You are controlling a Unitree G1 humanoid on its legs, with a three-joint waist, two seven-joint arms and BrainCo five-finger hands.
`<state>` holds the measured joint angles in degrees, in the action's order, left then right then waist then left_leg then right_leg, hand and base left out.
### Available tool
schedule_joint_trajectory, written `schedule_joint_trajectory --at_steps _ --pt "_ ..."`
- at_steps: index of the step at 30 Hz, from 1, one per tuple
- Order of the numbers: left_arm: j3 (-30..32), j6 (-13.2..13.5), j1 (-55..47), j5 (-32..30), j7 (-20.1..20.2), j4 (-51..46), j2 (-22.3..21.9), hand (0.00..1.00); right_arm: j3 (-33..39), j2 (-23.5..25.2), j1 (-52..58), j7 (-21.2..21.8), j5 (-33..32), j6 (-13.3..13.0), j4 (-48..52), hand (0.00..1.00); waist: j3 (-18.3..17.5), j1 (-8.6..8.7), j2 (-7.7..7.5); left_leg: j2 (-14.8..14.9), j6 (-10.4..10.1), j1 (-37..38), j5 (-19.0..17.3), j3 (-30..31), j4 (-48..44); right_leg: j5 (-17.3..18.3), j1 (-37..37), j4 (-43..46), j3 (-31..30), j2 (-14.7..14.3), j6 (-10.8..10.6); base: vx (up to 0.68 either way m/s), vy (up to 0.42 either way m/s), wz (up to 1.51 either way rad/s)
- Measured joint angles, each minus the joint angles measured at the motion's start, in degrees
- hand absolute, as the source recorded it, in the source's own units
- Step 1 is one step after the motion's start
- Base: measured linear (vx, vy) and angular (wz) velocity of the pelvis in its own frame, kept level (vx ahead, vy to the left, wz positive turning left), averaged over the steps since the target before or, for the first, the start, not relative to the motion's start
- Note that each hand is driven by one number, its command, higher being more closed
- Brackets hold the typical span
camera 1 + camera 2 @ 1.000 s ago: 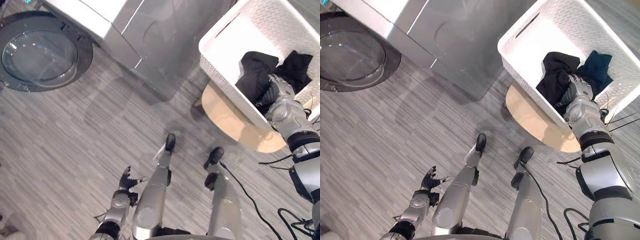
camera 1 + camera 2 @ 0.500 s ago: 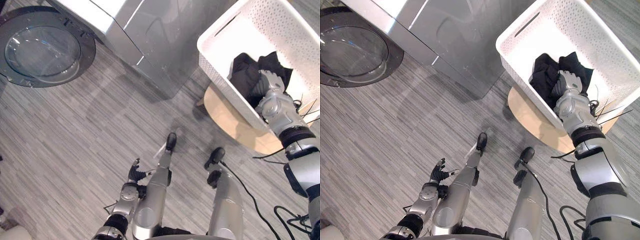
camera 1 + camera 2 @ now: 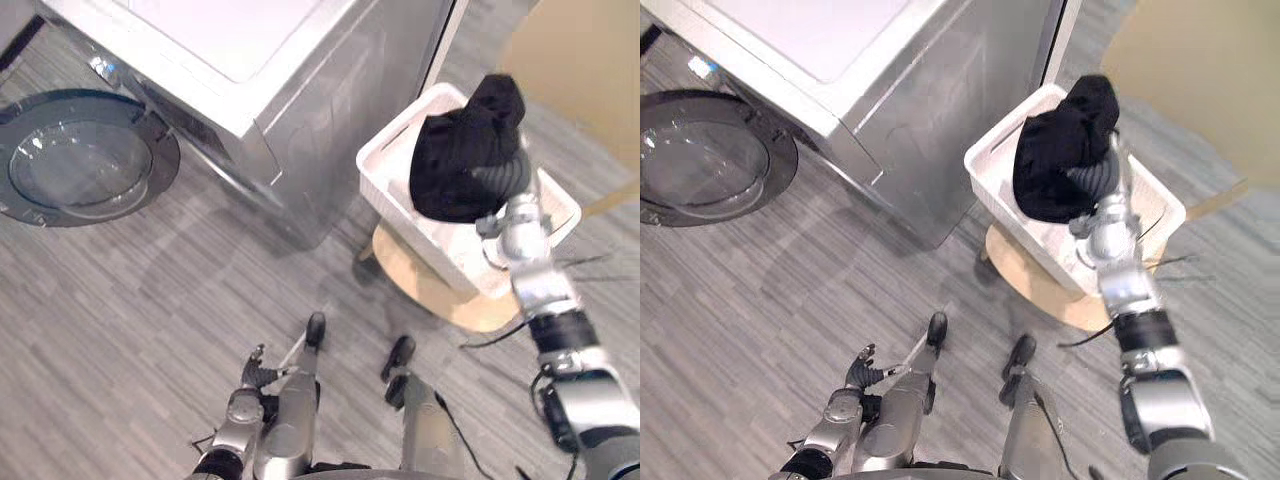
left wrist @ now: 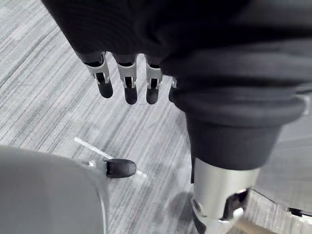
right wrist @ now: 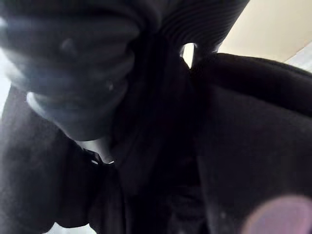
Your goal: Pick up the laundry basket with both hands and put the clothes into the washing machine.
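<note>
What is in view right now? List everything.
washer: one, silver with a white top, far left
door: one, dark round with glass, swung open at the washer's left
basket: one, white, on the chair beside the washer
chair: one, tan round, under the basket
clothes: one black bundle, bunched over the right hand, above the basket
chair back: one, beige, far right
floor: grey planks
right hand: raised over the basket, against the clothes
left hand: low near the floor, fingers relaxed, holding nothing
</note>
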<state>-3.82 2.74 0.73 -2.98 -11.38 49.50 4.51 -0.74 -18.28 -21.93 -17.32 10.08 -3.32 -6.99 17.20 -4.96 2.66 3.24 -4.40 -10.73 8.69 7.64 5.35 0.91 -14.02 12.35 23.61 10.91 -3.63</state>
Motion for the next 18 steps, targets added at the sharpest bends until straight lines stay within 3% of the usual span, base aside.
schedule_joint_trajectory --at_steps 5,9,12,14,16,18 --pt "2.49 -1.14 -3.69 -0.48 0.18 0.94 -0.49 0.0 -1.05 9.85 12.91 3.5 -8.27 -3.06 8.06 1.0 -4.83 0.89 -0.81 0.39 -0.09 5.06 -1.91 -1.75 0.0 -0.66 5.75 -3.83 -1.15 -1.1 -1.23 0.04 0.005 -0.1" --pt "4.64 -1.23 -5.24 -0.44 0.18 1.29 -0.88 0.0 -4.94 13.03 19.73 7.41 -12.05 -3.76 9.97 1.0 -6.93 0.86 -1.18 0.73 -0.24 8.18 -3.74 -5.6 0.0 -1.63 7.34 -6.0 -5.5 -2.17 -1.52 -0.01 0.024 -0.53" --pt "4.85 -1.12 -5.27 -0.3 0.21 1.64 -0.69 0.0 -7.72 14.56 20.96 9.08 -13.16 -4.24 10.06 1.0 -6.53 1.09 -1.88 -0.05 0.25 7.24 -5.96 -9.1 -3.49 -0.29 2.96 0.25 -9.81 -1.25 -0.98 -0.07 0.022 -0.61" --pt "5.81 -0.73 -5.25 0.09 0.24 1.44 -0.86 0.0 -8.38 14.72 22.78 9.87 -14.03 -4.39 10.11 1.0 -6.28 1.17 -2.01 -0.14 1.04 4.17 -7.8 -8.84 -9.0 0.8 1.83 3.47 -10.55 -0.82 -1.7 -0.11 -0.026 0.06" --pt "6.62 -0.36 -5.29 0.05 0.14 0.6 -0.01 0.0 -8.98 14.78 24.46 9.95 -14.04 -5.31 10.67 1.0 -6.09 1.59 -2.39 -0.03 0.96 -0.58 -9.1 -5.61 -15.37 9.47 -2.04 21.54 -16.18 -1.15 -2.35 -0.13 -0.126 0.81" --pt "6.76 -0.41 -5.55 0.07 -0.08 -1.23 0.97 0.0 -10.57 14.75 24.09 10.01 -13.98 -5.5 10.63 1.0 -5.63 1.07 -3.74 -1.13 0.09 -3.49 -8.58 -2.53 -18.05 15.11 -1.23 25.02 -20.09 -2.25 -3.5 -0.05 -0.254 0.99"
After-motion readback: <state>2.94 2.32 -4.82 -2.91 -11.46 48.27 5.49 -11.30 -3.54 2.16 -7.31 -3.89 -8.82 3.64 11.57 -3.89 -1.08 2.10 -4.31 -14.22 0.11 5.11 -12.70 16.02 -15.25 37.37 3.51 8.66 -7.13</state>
